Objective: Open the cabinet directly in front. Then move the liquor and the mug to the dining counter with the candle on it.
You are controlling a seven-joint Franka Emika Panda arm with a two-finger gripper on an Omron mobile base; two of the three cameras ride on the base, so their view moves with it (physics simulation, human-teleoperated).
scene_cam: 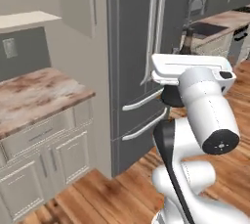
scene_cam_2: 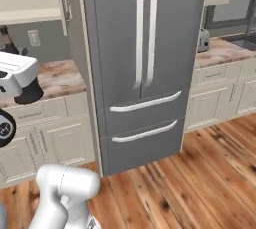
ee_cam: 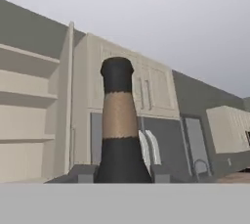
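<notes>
The liquor (ee_cam: 118,135), a dark bottle with a tan band on its neck, stands upright between my gripper (ee_cam: 121,173) fingers, which are shut on its body. In the left base view the liquor's neck (scene_cam: 187,42) pokes up behind my white hand. The cabinet (ee_cam: 29,115) stands open at the left of the hand view, with bare beige shelves and its door (ee_cam: 71,96) seen edge-on. The mug and the candle are out of view. A marbled counter (scene_cam: 34,96) lies to the left, and I cannot tell whether it is the dining counter.
A tall grey fridge (scene_cam_2: 145,48) with long handles stands straight ahead. More marbled counter with a sink (scene_cam: 224,20) runs to the right, over cream cabinet fronts (scene_cam_2: 215,98). Wood floor (scene_cam_2: 200,183) lies open in front of the fridge.
</notes>
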